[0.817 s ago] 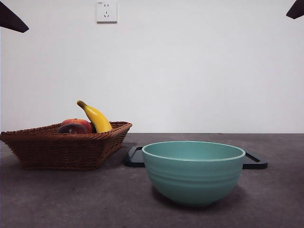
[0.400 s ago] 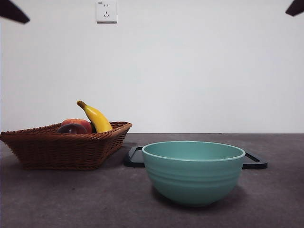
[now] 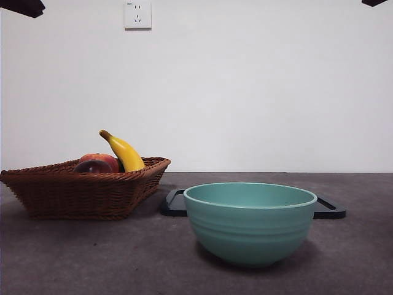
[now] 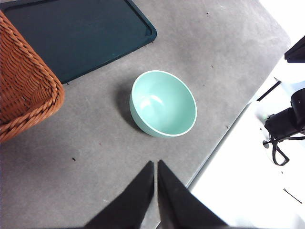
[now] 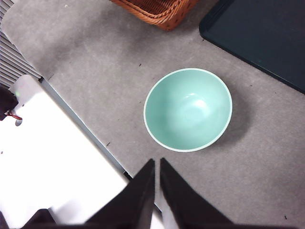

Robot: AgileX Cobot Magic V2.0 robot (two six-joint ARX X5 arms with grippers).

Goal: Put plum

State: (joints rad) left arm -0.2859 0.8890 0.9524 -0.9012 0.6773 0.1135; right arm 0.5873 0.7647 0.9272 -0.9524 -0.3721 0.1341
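Both arm tips at top corners, left end effector (image 4: pixel 156 164) and right end effector (image 5: pixel 157 162) pressed together, grey table (image 3: pixel 92 258), white wall (image 3: pixel 258 92)

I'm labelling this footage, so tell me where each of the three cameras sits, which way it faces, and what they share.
Front view: low, at table height, looking level across the bowl, basket, plum and tray toward the wall; only black arm tips at the top corners.
Left wrist view: high, looking down on the bowl, tray and basket corner; left gripper shut.
Right wrist view: high, looking down from the opposite side; right gripper shut.
Shared: all three show the bowl, empty.
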